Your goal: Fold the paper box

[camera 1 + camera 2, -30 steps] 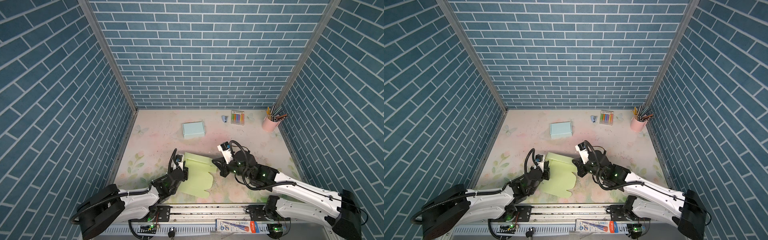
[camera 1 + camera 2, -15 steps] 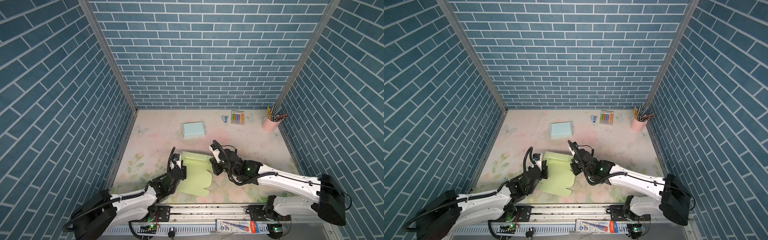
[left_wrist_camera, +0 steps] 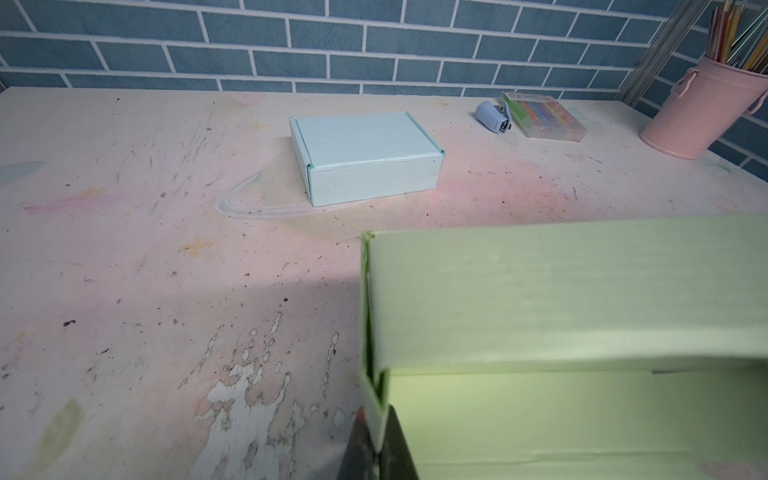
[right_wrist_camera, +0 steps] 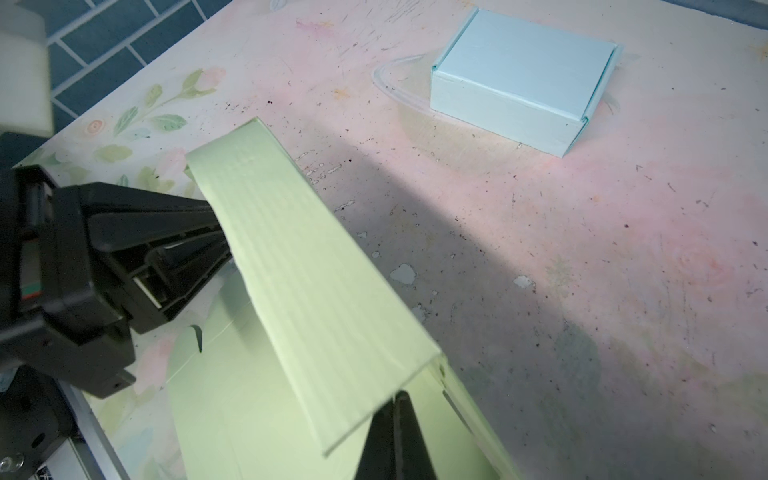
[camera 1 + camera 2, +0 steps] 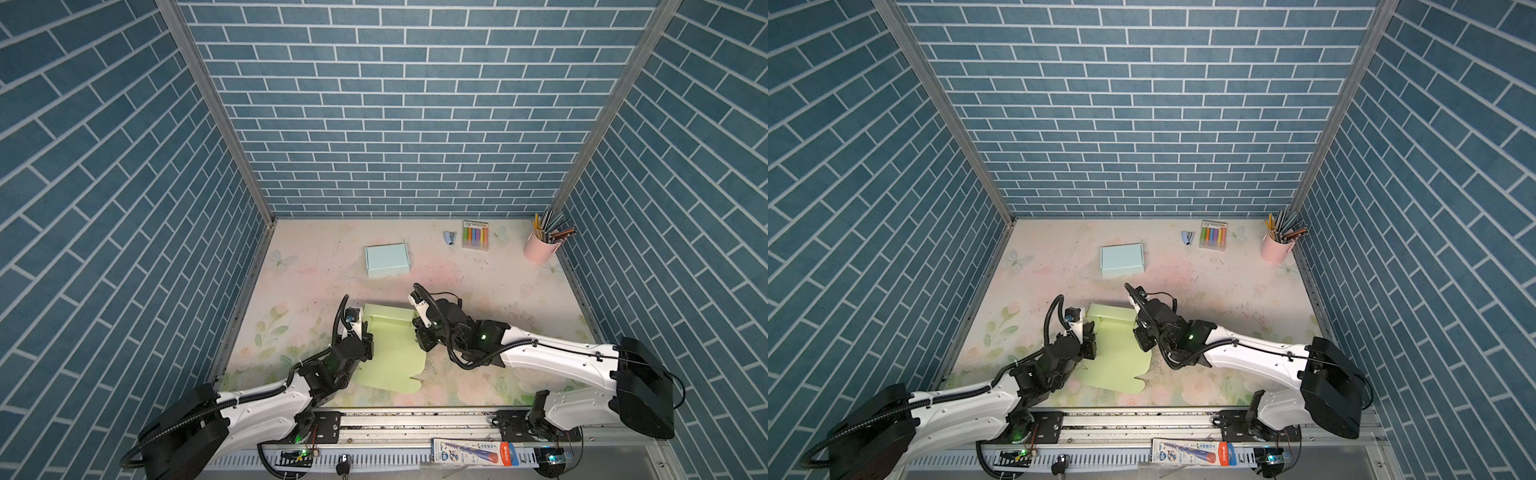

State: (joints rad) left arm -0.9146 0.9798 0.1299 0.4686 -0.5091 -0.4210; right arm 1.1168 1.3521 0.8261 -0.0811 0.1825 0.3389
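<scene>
The pale green paper box [image 5: 390, 357] [image 5: 1117, 357] lies partly folded near the table's front middle, and its back wall [image 3: 561, 291] [image 4: 316, 291] stands up and leans over the floor panel. My left gripper [image 5: 367, 334] [image 5: 1089, 336] [image 3: 376, 419] is shut on the thin left side wall, pinching its edge. My right gripper [image 5: 420, 332] [image 5: 1140, 332] [image 4: 397, 401] is shut with nothing between its fingers. Its tip sits inside the box under the right end of the back wall.
A folded light blue box [image 5: 386, 259] [image 3: 365, 153] [image 4: 523, 79] stands behind the green one. At the back right are a small blue stapler [image 5: 449, 237], a marker pack [image 5: 476, 235] and a pink pencil cup [image 5: 540, 248]. Brick walls enclose three sides.
My right arm has dropped lower and its shut gripper has moved left against the box's right end. The left gripper has kept its hold in nearly the same place.
</scene>
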